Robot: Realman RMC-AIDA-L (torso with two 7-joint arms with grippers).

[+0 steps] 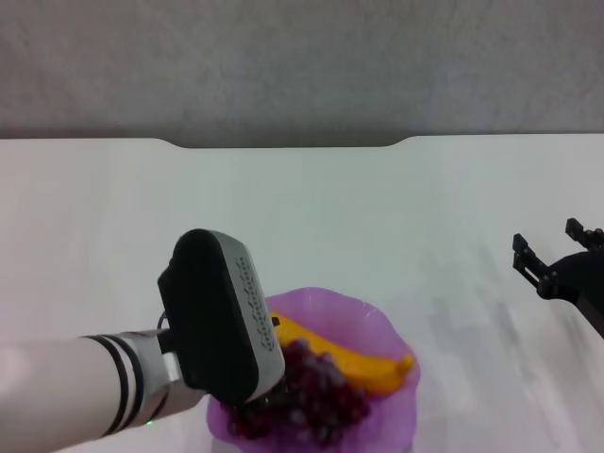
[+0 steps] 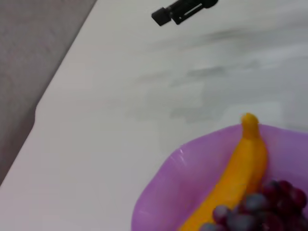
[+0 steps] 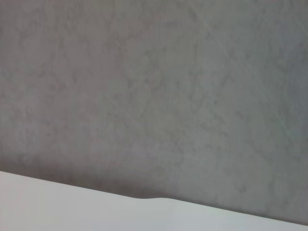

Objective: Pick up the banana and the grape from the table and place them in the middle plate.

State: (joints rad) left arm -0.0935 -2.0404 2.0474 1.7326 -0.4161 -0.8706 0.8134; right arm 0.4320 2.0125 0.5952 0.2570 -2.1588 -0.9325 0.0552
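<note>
Left gripper (image 1: 247, 401) low in the lower left of the head view, its dark body covering the near-left rim of the plate (image 1: 377, 326); fingers hidden, so cannot tell whether apart or together. Directly under and just right of it, the grapes (image 1: 316, 396) heaped in the plate, touching the banana (image 1: 354, 363). Banana lying diagonally across the plate behind the grapes, one end toward the right rim. Same pair seen in the left wrist view: banana (image 2: 238, 178) along the plate's (image 2: 163, 192) inner wall, grapes (image 2: 260, 209) against it at the lower right. Plate resting on the white table (image 1: 377, 217). Right gripper (image 1: 547, 260) well apart at the right edge, above the table, fingers spread.
</note>
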